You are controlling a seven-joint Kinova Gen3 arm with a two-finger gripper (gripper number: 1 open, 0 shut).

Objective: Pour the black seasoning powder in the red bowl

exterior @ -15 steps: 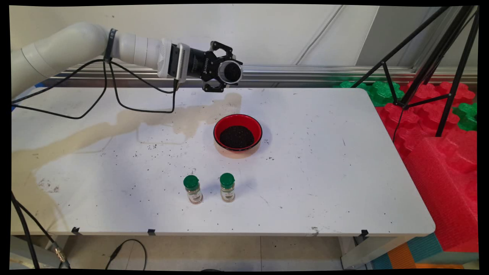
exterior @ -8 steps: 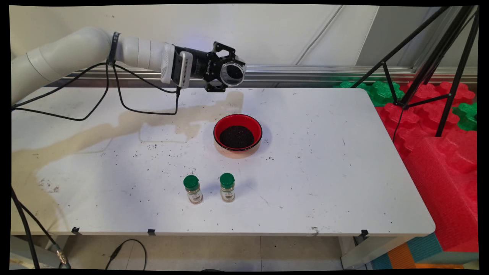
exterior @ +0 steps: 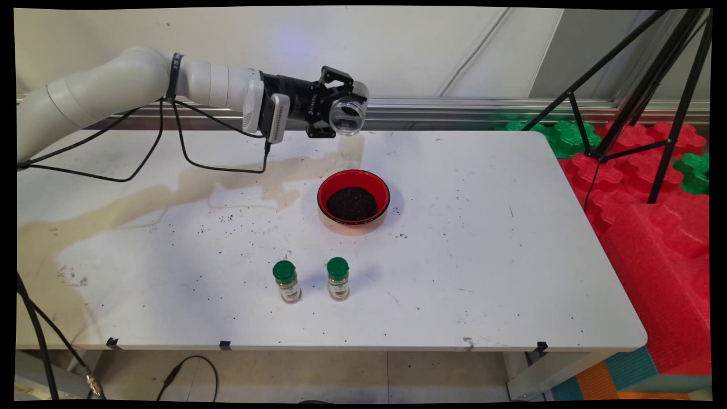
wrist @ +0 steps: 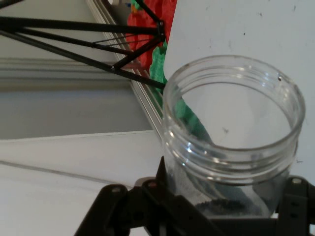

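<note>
My gripper is shut on a clear plastic jar, held on its side high above the table's far part, its open mouth turned toward the camera. In the hand view the jar is almost bare inside, with a thin layer of dark grains at its bottom. Below and a little nearer stands a red bowl filled with dark grains. Two small spice bottles with green caps stand side by side toward the front, the left bottle and the right bottle.
Dark grains are scattered over the white table, and the arm's tan shadow runs across its left part. A black tripod and red and green foam blocks stand at the right. Black cables hang from the arm.
The hand has turned slightly. The jar's mouth looked dark with grains a second ago; now it looks clear.
</note>
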